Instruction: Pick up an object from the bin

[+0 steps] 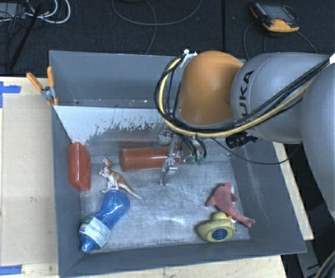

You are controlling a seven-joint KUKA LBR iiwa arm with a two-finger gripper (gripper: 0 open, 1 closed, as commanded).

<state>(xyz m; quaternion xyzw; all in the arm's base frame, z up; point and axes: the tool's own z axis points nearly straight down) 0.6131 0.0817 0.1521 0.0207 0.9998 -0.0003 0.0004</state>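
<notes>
Jaws: can't tell if they're wide or closed, the orange wrist cover and cables hide most of them from above. Gripper (167, 169) is low in the grey bin (63, 184), at the right end of a red-brown cylinder (139, 158) lying on its side near the back wall. Looks touching or just beside it; can't say which, and I can't confirm a grasp. My read is that the cylinder is the candidate, since it's the only thing close. Everything else lies well apart on the floor: red oblong block (79, 165) at the left wall, tan toy dinosaur (116, 180) next to it, blue bottle (103, 218) front left, pink toy animal (227, 203) and yellow-and-blue round toy (216, 231) front right. Progress: approach and descent look done, nothing lifted, cylinder flat on the bin floor. Left to do: confirm closure on it, lift clear of the rim.
</notes>
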